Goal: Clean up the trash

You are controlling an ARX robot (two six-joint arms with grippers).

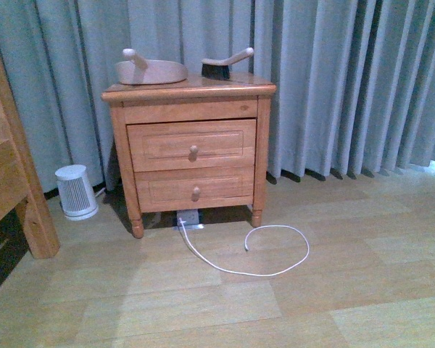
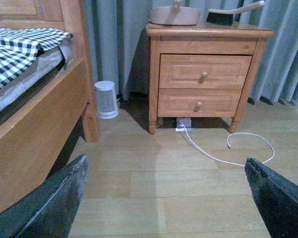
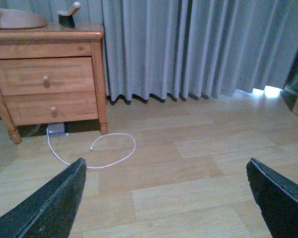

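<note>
Holding our left gripper (image 2: 165, 163) and right gripper (image 3: 165, 162) wide open and empty, we spot no trash wad on the wooden floor (image 1: 348, 290), so nothing is cleaned up yet.

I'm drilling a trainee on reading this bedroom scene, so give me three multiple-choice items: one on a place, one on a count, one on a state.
1. Where is the brush?
A) on top of the nightstand
B) on the floor
C) leaning against the curtain

2. How many drawers does the nightstand have?
A) one
B) two
C) three

3. How is the left gripper?
A) shut on the cable
B) shut on the brush
C) open, holding nothing

Key: 1 A, it lies up there beside the dustpan; 2 B, two knobbed fronts sit one above the other; 3 C, its fingers stand wide apart with nothing between them.
</note>
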